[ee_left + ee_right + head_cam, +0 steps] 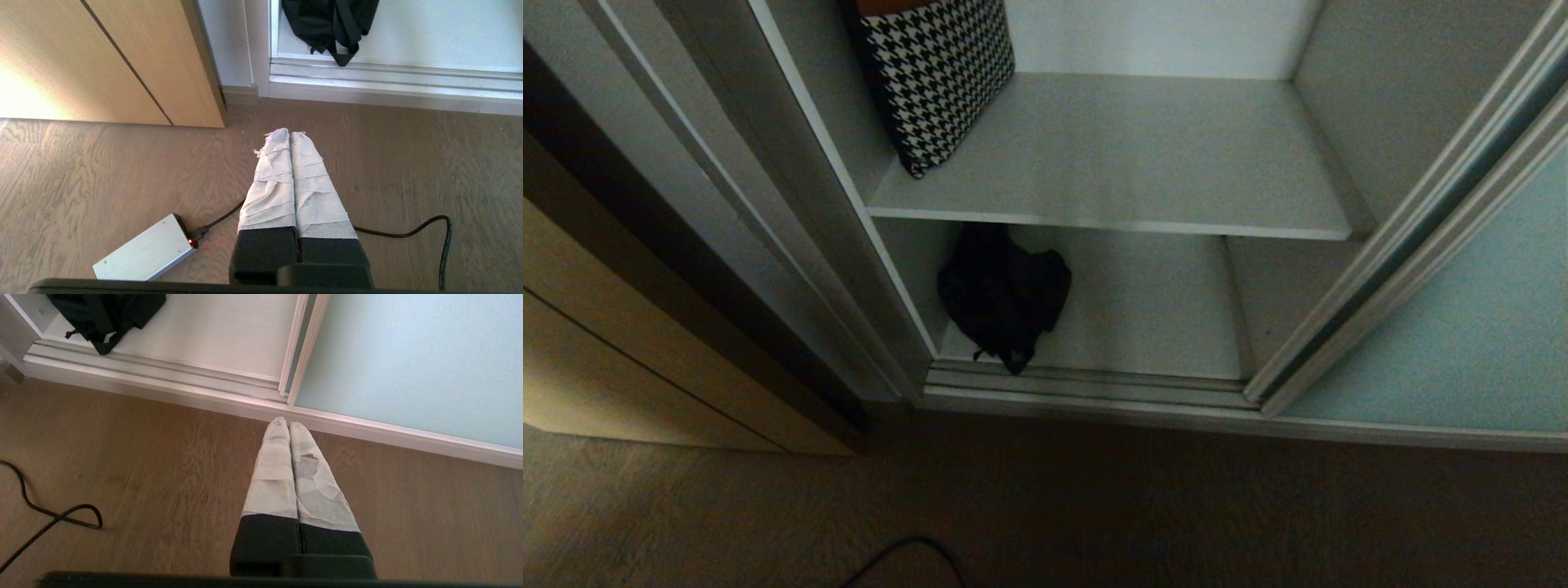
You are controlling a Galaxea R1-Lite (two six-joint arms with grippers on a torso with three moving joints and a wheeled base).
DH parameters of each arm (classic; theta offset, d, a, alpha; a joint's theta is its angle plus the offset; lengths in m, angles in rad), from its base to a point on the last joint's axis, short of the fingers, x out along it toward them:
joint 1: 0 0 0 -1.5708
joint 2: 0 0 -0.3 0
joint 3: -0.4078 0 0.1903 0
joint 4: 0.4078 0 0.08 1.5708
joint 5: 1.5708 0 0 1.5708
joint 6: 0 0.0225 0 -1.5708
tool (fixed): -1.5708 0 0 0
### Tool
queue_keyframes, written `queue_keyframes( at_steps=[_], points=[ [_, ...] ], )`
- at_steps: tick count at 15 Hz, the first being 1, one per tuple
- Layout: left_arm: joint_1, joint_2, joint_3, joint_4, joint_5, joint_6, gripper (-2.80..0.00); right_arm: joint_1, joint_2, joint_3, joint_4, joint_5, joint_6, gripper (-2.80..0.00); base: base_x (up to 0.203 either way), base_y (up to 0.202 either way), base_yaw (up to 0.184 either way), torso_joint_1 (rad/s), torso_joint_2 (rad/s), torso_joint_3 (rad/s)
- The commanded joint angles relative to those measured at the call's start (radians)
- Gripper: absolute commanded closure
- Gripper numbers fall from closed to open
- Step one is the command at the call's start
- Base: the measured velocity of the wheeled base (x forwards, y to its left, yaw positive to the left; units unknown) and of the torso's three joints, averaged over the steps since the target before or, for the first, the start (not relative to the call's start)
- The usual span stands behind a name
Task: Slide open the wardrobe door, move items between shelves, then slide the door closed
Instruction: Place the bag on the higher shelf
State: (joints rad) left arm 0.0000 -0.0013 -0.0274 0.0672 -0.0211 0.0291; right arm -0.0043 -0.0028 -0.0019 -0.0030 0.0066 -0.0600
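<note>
Door: you've got the sliding wardrobe door standing off to the right, frosted teal panel clear of the bay, so the opening step reads as done.
Bay: both boards are in plain sight for you, the upper shelf and the bottom shelf beneath it.
Item: your black fabric bundle sits on the bottom shelf, tucked towards its left side, one strap hanging over the front edge onto the door track.
Neighbour: a houndstooth cushion leans at the left end of the upper shelf; most of that board beside it is bare.
Left end effector: fingers pressed together, nothing in them, hanging over the wooden floor in front of the wardrobe, well apart from the bundle.
Right end effector: closed up as well and empty-handed, tips just short of the bottom rail near the door's edge.
Floor clutter: you have a small silver box and a black cable lying near the left arm.
Progress: my call is you're at one step of three. The move between shelves isn't visibly underway, and closing the door comes after that.
Next: you'd need to open an end effector and reach in low for the bundle.
</note>
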Motion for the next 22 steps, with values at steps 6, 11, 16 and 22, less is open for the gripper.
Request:
queue_keyframes(
  at_steps=[6,11,16,22],
  points=[
    [0.0,0.001,0.0,0.0,0.0,0.0,0.0,0.0,0.001,0.0,0.0,-0.004,0.04,0.0,0.0,0.0,0.0,0.0,0.0,0.0],
    [0.0,0.001,0.0,0.0,0.001,0.0,0.0,0.0,0.003,0.0,0.0,-0.004,0.04,0.0,0.0,0.0,0.0,0.0,0.0,0.0],
    [0.002,0.003,0.004,-0.007,0.025,0.012,0.0,0.0,0.001,0.0,0.0,-0.004,0.04,0.0,0.0,0.0,0.0,0.0,0.0,0.0],
    [0.002,0.001,0.021,-0.064,0.026,0.0,0.0,0.0,0.001,0.0,0.0,-0.004,0.04,0.0,0.0,0.0,0.0,0.002,0.0,-0.056]
  ],
)
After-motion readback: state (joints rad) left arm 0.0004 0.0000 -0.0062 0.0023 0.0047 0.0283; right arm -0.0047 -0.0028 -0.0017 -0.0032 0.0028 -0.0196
